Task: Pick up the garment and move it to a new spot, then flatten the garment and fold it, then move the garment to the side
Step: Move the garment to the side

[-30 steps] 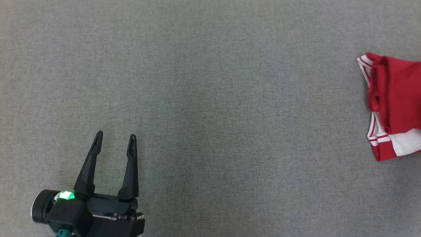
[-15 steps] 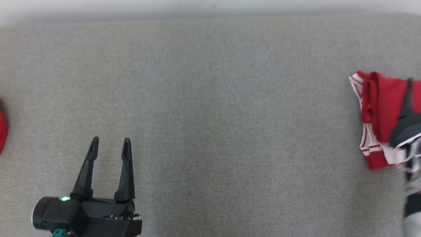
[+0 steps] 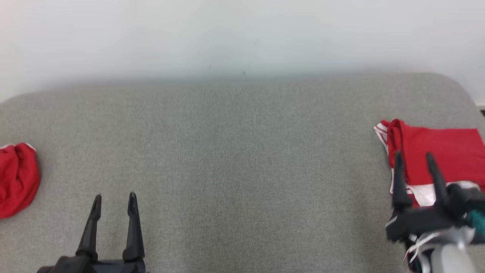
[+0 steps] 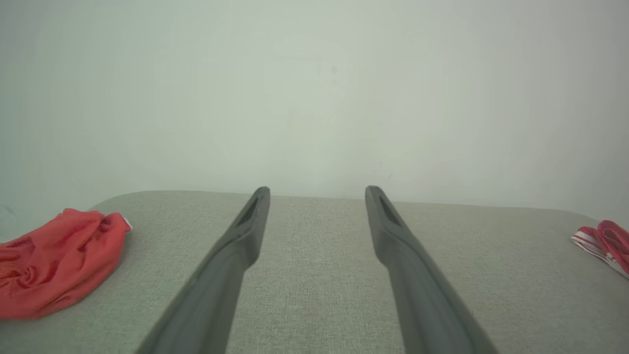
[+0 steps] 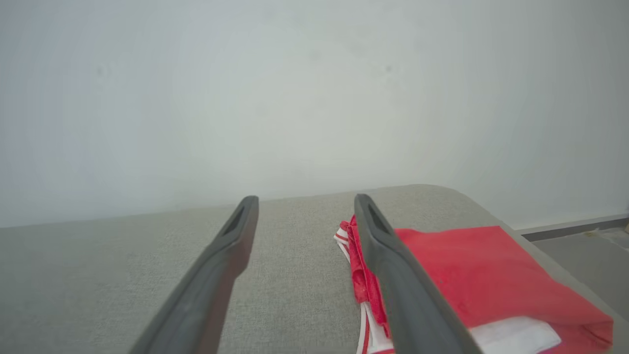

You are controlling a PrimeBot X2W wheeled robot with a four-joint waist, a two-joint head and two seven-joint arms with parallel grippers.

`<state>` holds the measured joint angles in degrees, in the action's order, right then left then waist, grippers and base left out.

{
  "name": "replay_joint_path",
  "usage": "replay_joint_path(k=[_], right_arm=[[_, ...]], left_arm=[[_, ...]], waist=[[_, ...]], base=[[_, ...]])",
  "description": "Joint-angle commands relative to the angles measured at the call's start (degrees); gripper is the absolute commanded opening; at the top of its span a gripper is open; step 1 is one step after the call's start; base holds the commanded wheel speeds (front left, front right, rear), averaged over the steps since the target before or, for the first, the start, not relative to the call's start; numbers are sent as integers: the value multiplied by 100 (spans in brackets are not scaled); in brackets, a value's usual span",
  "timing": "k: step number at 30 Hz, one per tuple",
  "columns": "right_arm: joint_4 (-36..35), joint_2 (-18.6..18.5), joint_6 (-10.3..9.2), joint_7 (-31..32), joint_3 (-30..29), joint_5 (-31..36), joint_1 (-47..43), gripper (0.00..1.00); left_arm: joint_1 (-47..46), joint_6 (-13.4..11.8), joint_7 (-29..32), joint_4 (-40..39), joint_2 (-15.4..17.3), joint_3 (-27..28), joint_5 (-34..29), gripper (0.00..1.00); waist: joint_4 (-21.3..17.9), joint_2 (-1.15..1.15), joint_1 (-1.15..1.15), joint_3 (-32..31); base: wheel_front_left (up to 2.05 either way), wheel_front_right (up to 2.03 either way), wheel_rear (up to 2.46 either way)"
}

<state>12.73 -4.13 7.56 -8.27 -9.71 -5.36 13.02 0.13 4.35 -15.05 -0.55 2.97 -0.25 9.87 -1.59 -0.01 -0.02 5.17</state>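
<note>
A folded red garment with white striped trim (image 3: 439,151) lies flat at the right end of the grey padded table (image 3: 242,151). My right gripper (image 3: 413,155) is open with nothing between its fingers, its tips above the garment's left edge. In the right wrist view the folded garment (image 5: 481,275) lies just right of the open right gripper (image 5: 305,199), and the right finger (image 5: 393,275) crosses its edge. At the lower left my left gripper (image 3: 114,197) stands open and empty over bare table. The left wrist view shows the same gap in the left gripper (image 4: 318,191).
A crumpled red garment (image 3: 17,178) lies at the table's left end, also visible in the left wrist view (image 4: 54,260). A pale wall (image 3: 242,38) rises behind the table. The table's rounded right corner and the floor (image 5: 580,246) lie just beyond the folded garment.
The head camera has tilted up, bringing the wall and the crumpled garment into view. The right gripper has come into view at the near edge of the folded garment, open. The garment lies still.
</note>
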Motion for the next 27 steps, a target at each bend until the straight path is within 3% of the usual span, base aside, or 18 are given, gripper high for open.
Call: replay_joint_path(k=[1, 12, 27], right_arm=[[-35, 53, -11, -27, 140, -113, -240, 100], [-65, 128, -11, 311, 762, -150, -946, 100], [-236, 125, -11, 461, 807, -228, -1111, 100]], left_arm=[[134, -65, -19, 4, -9, 6, -30, 100], [415, -124, -19, 584, -9, 50, 81, 100], [434, -129, -19, 626, -9, 14, 71, 100]], waist=[[-73, 1, 2, -307], [-89, 1, 2, -495], [41, 1, 2, -508]], base=[[0, 0, 0], [0, 0, 0], [0, 0, 0]])
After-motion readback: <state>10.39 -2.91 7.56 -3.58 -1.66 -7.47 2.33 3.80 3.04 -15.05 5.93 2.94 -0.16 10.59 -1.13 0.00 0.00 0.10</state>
